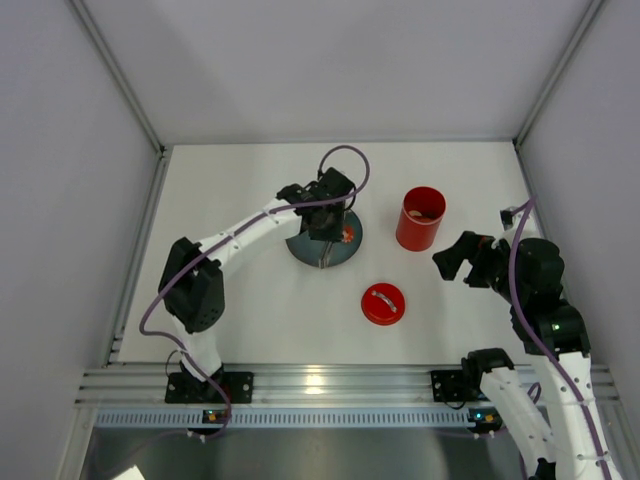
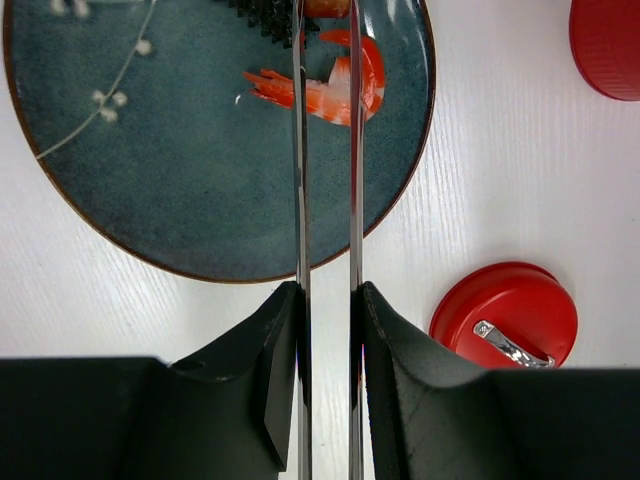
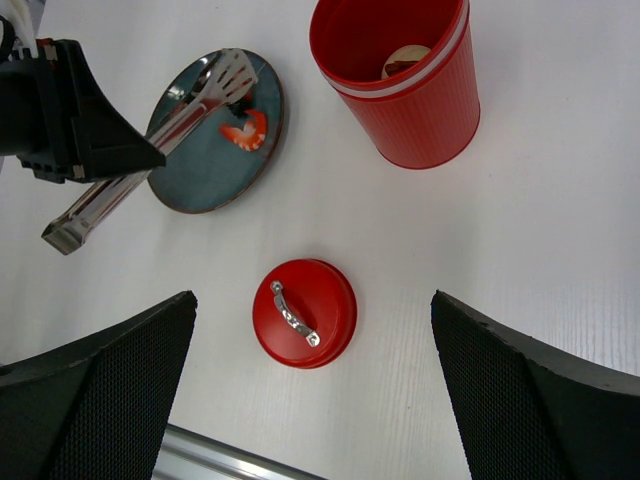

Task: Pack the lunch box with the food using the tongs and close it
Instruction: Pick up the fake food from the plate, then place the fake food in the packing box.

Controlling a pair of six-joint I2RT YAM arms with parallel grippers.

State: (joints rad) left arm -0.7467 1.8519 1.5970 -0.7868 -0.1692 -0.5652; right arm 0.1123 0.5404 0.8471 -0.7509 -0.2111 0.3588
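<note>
My left gripper (image 2: 328, 295) is shut on the slim silver tongs (image 2: 301, 200), one finger pressing each arm. The arms reach out over the dark blue-grey plate (image 2: 180, 170) and straddle an orange-red piece of food (image 2: 325, 95); I cannot tell whether they pinch it. The tall red lunch box (image 3: 410, 90) stands open right of the plate, with a beige piece (image 3: 403, 60) inside. Its red lid (image 3: 303, 312) with the silver handle lies flat on the table in front. My right gripper (image 3: 312, 296) hangs open to the right of the lid, holding nothing.
White walls close in the table on the left, back and right. A metal rail (image 1: 320, 385) runs along the near edge by the arm bases. A dark bit of food (image 2: 265, 12) lies at the plate's far edge.
</note>
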